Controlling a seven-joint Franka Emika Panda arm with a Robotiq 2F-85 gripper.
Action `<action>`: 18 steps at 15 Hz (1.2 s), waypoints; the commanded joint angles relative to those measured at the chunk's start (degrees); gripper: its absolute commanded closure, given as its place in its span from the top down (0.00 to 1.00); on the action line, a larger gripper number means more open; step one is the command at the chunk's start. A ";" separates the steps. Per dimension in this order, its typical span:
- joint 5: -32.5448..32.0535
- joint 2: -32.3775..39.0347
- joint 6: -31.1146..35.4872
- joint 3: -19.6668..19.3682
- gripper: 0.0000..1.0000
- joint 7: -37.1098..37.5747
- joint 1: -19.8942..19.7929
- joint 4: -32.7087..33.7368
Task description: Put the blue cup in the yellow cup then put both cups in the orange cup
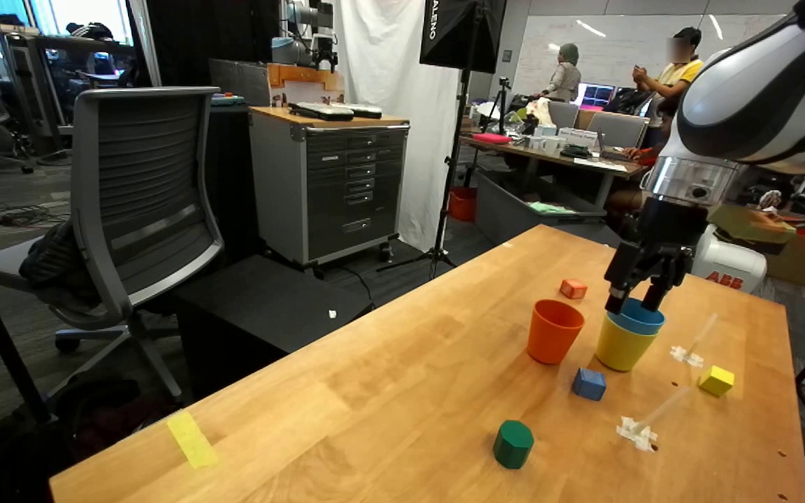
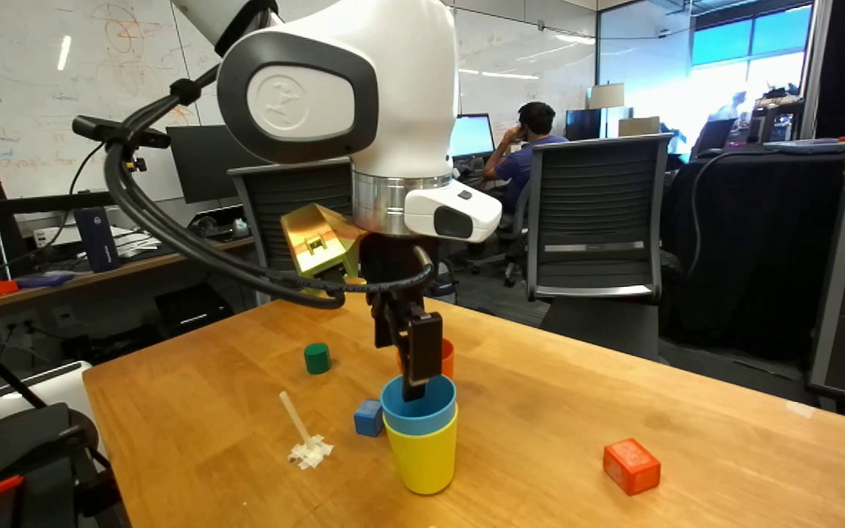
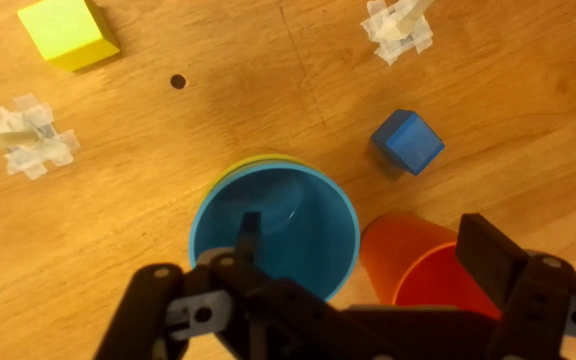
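The blue cup [image 1: 639, 321] [image 2: 428, 423] sits upright inside the yellow cup [image 1: 622, 348] [image 2: 424, 462], with its upper part standing above the yellow rim. In the wrist view the blue cup [image 3: 313, 240] covers most of the yellow cup, whose rim shows as a thin arc. The orange cup [image 1: 548, 339] stands upright beside them; in an exterior view it is mostly hidden [image 2: 449, 359]. My gripper [image 1: 633, 304] [image 3: 361, 220] is open and holds nothing. One fingertip is at the blue cup's mouth, seemingly just inside; the other is outside, on the orange cup's side.
A blue block [image 1: 589, 384] lies close to the cups. A yellow block [image 1: 717, 381], an orange-red block [image 2: 631, 466] and a green block [image 1: 513, 444] lie around them. Two pale straws stick up from white tape patches [image 1: 636, 434] [image 1: 687, 355] on the table [image 1: 374, 419].
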 commanded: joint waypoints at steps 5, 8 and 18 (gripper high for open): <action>-0.45 5.43 -3.15 1.41 1.00 -1.06 -1.36 4.89; -1.39 6.77 -3.08 1.23 1.00 -0.62 -1.26 5.20; -3.90 7.14 -4.08 1.08 0.19 0.14 -1.25 5.47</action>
